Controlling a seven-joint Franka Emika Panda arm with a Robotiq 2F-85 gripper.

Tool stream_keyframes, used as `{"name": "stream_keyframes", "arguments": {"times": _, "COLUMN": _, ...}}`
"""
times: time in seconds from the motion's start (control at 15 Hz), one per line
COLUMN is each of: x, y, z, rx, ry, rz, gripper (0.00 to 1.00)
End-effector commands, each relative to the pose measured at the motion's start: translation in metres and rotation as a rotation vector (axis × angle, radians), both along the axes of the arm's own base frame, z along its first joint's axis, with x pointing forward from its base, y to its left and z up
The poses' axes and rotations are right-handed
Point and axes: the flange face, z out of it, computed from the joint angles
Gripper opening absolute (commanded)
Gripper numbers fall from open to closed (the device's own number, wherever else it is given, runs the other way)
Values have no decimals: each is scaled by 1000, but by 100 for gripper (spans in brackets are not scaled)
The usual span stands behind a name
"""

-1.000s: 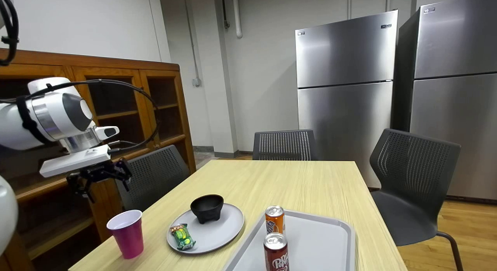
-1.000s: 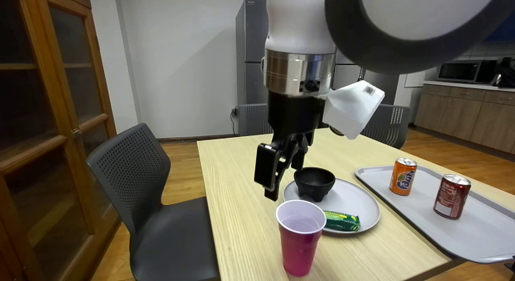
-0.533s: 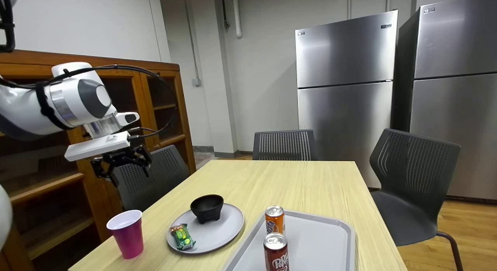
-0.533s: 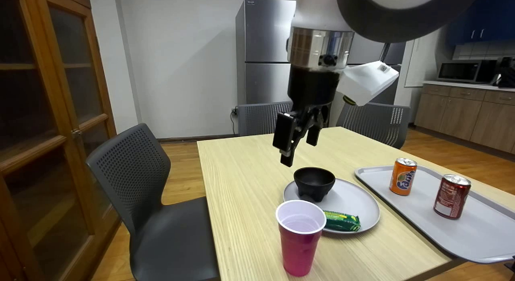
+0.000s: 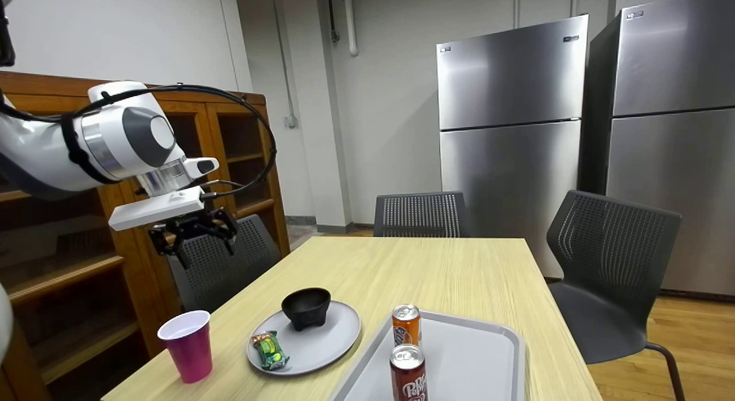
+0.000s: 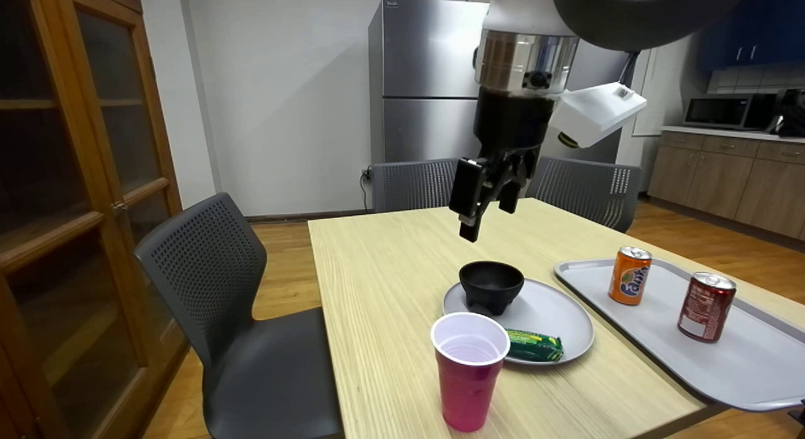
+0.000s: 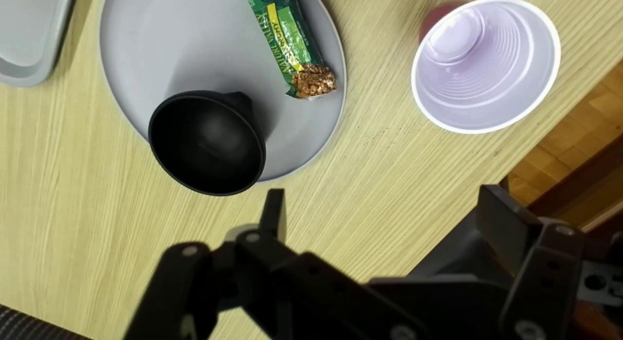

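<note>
Tabletop [image 5: 425,274], pale wood grain.
Tray [image 5: 468,355], grey, rimmed.
Plate [image 5: 341,340], grey, beside the tray.
Claw [image 5: 207,255], black: released, spread wide, raised, nearest the bowl [image 7: 207,142].
Cup [image 6: 468,388], magenta, upright beside the plate.
The bowl, black, footed, upright on the plate.
Fanta can [image 6: 631,277], Dr Pepper can [image 6: 707,307], upright on the tray.
Bar [image 7: 292,47], green-wrapped, on the plate.

The arm [image 5: 49,151] I run is white, with a dark grey joint cap [image 5: 138,138], shiny metal band [image 5: 99,145], black strap [image 5: 71,139] and looping black cable [image 5: 180,87]. It carries a slim white housing [image 5: 158,208]; my gripper [image 7: 382,196] is black, dotted with pale round screws [image 7: 530,330].
</note>
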Motion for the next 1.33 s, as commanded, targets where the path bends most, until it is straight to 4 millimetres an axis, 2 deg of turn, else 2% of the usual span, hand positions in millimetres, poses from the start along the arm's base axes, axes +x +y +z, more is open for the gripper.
{"name": "stream_keyframes", "arguments": {"times": 0.0, "x": 0, "y": 0, "z": 1, "rx": 0, "ry": 0, "rz": 0, "gripper": 100}}
{"name": "stream_keyframes", "arguments": {"times": 0.33, "x": -1, "y": -1, "z": 1, "rx": -1, "ry": 0, "rz": 0, "gripper": 100}}
{"name": "stream_keyframes", "arguments": {"times": 0.67, "x": 18, "y": -12, "z": -4, "rx": 4, "ry": -4, "rz": -65, "gripper": 100}}
{"name": "stream_keyframes", "arguments": {"times": 0.87, "x": 40, "y": -28, "z": -12, "rx": 24, "ry": 0, "rz": -105, "gripper": 100}}
{"name": "stream_keyframes", "arguments": {"times": 1.27, "x": 91, "y": -50, "z": -45, "rx": 82, "ry": 10, "rz": -172, "gripper": 100}}
